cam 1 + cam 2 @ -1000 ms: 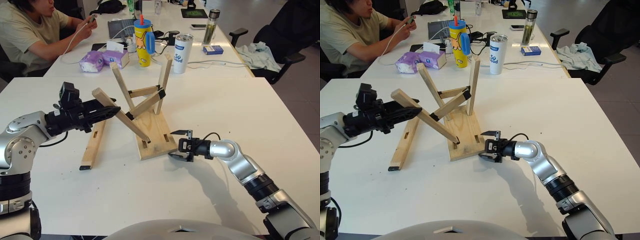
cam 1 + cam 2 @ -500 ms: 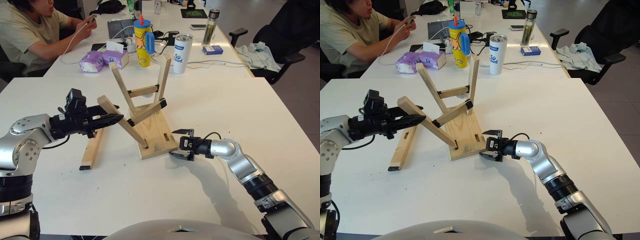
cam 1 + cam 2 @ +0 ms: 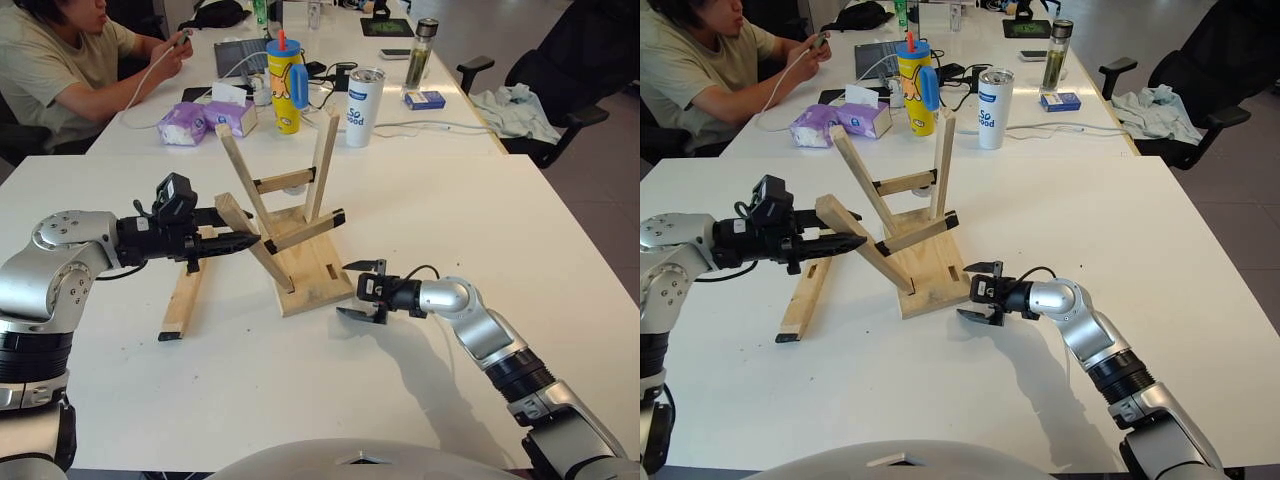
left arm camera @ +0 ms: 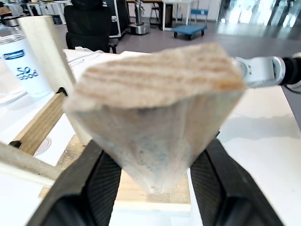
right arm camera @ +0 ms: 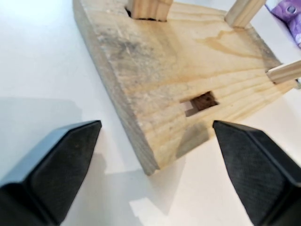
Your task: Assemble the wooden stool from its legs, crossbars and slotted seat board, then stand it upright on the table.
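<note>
Clamping slanted leg [image 3: 275, 272] top: left jaws. Right jaws wide open, seat board [image 3: 320, 275] corner between, seemingly untouched.

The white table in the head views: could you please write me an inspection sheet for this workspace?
Surface: white table, a few small dark marks.
Job's things: seat board lies flat; two legs stand in it, joined by a crossbar; a slanted leg ends at a near slot, with a second crossbar on it; a loose leg lies alongside.
Clutter: nothing seen.
Pincers: left pincer shut on the slanted leg; right pincer open around the board's near corner, not touching.
Cables: black cable at the right wrist.
Surroundings: rear table with yellow bottle, tumbler, tissue packs; office chair.
</note>
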